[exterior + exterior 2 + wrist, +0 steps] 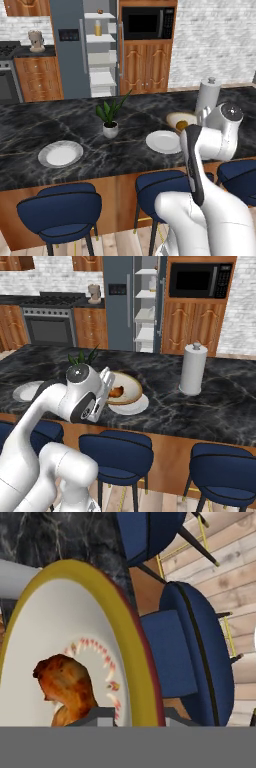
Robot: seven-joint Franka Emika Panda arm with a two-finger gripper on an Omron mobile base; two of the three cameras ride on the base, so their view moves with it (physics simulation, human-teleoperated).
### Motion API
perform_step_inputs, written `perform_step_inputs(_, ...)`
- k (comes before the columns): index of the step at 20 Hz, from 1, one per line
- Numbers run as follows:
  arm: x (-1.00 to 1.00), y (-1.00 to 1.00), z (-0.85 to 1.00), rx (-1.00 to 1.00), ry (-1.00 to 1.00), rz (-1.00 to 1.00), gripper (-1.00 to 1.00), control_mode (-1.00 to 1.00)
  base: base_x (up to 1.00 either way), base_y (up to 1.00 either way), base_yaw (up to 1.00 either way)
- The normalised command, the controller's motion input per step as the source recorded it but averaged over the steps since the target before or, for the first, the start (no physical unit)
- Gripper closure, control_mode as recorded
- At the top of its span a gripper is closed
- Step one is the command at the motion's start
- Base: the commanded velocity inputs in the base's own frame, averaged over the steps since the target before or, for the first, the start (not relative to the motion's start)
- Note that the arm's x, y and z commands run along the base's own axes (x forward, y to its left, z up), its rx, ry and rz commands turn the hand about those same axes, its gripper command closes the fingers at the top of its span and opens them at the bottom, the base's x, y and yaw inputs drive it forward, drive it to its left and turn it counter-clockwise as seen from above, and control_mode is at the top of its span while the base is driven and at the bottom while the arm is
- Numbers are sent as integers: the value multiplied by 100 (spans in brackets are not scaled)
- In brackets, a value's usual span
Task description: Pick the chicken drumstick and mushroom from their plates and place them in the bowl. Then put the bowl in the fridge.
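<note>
My gripper [137, 718] is shut on the yellow rim of the cream bowl [60, 627], with one fingertip on each side of the rim. The reddish-brown chicken drumstick [67, 684] lies inside the bowl, and an orange-tan lump, the mushroom [61, 716], peeks out under it. From the base, the bowl [127, 387] sits over the near white plate [134, 407] by the counter's front edge, and the hand hides its left rim. The other plate [61, 153] lies far left. The fridge [70, 50] stands open at the back, its white shelves showing.
A potted plant [110, 120] stands between the plates on the dark marble counter [75, 125]. A paper towel roll [193, 368] stands to the right. Blue stools [60, 210] line the near side. A black microwave [148, 22] sits right of the fridge.
</note>
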Motion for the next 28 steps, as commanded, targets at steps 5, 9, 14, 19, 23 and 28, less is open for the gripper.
perform_step_inputs(5, -29, 25, 11, -4, 1, 0, 100, -100, 0, 0, 0)
perform_step_inputs(9, -17, 11, 5, -2, 5, 3, 100, -100, 0, 0, 0)
perform_step_inputs(14, -18, 17, 0, 0, 0, 11, 100, -100, 0, 0, 0)
perform_step_inputs(19, 0, 2, 0, 1, 0, 3, 100, -100, 0, 0, 0)
perform_step_inputs(23, 0, 0, 0, 0, 0, 0, 100, -100, 0, 0, 0)
perform_step_inputs(28, 0, 0, 0, 0, 0, 0, 100, 100, 0, 0, 0)
